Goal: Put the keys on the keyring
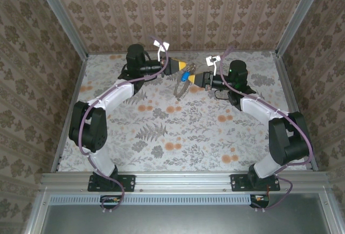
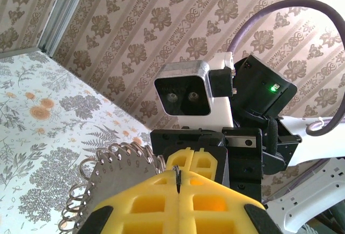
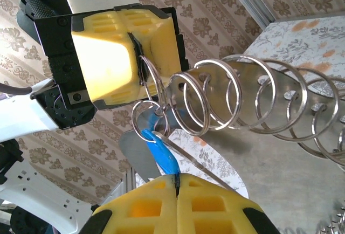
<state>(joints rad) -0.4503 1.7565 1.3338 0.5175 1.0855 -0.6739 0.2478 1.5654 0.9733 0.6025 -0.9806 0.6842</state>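
My left gripper (image 1: 183,65) is shut on the keyring (image 1: 179,89), a silvery oval loop strung with several wire rings that hangs below it above the far middle of the table. In the left wrist view its yellow fingers (image 2: 178,179) pinch a thin metal edge, and the keyring (image 2: 116,172) spreads out to the left. My right gripper (image 3: 177,177) is shut on the blue head of the keys (image 3: 163,154). A small ring runs through that head and sits against the keyring (image 3: 248,91), just under the left gripper (image 3: 135,48). From above, the right gripper (image 1: 195,77) faces the left one, with the keys (image 1: 186,76) between them.
Both arms reach over a floral-patterned table (image 1: 178,131) to its far side and meet close to the wallpapered back wall (image 1: 183,13). Metal frame posts (image 1: 294,13) stand at the back corners. Purple cables (image 1: 156,56) loop over the wrists.
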